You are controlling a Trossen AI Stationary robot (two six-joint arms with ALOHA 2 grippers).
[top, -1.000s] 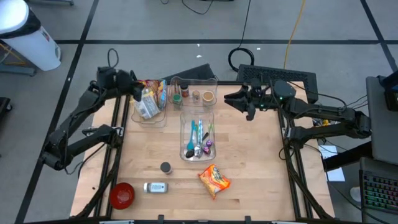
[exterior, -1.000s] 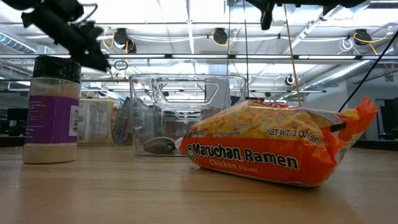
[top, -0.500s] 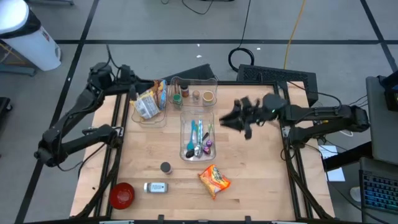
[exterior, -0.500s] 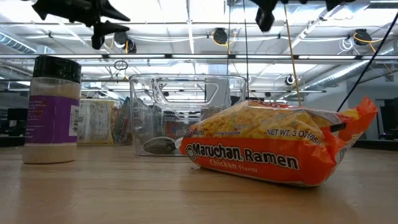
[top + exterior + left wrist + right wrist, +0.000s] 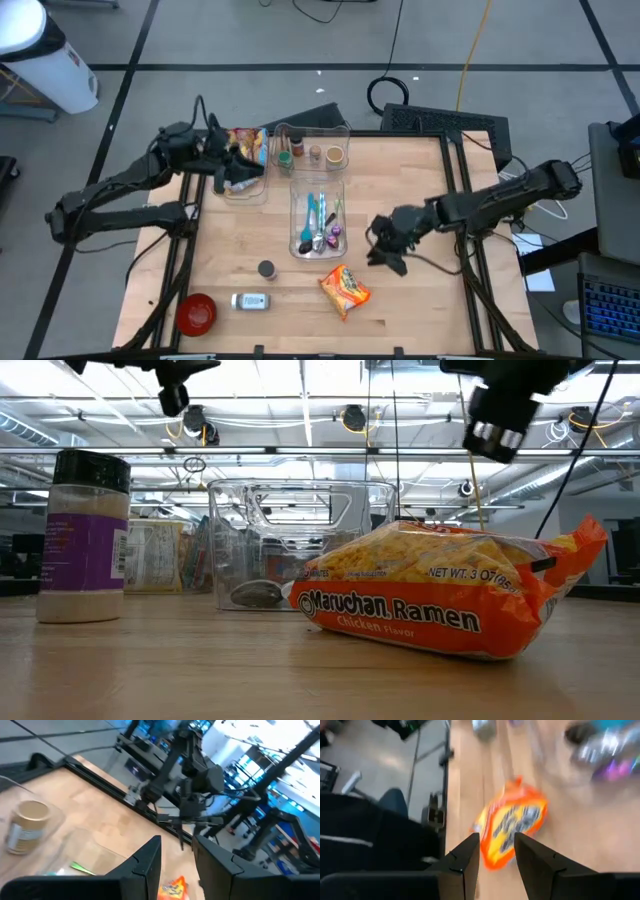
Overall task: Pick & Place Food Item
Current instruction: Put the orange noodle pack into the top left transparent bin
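An orange Maruchan ramen packet (image 5: 345, 288) lies flat on the wooden table near its front edge; it also shows in the low view (image 5: 450, 600) and the right wrist view (image 5: 512, 827). My right gripper (image 5: 380, 246) is open and empty, above the table just right of the packet and a little farther back, its fingers pointing toward it (image 5: 496, 836). My left gripper (image 5: 243, 172) is open and empty, held high at the far left over a clear bin of snack bags (image 5: 240, 165).
A clear bin of utensils (image 5: 318, 220) stands mid-table, with a bin of spice jars (image 5: 310, 150) behind it. A purple-labelled spice jar (image 5: 88, 540), a white-and-blue-labelled jar on its side and a red bowl (image 5: 196, 313) sit at the front left. Bare wood lies right of the packet.
My right gripper has swung from the table's far right corner toward the near edge and down, ending close beside the ramen packet. My left gripper has moved from beyond the far left corner toward the right, over the snack bin. The packet has not moved.
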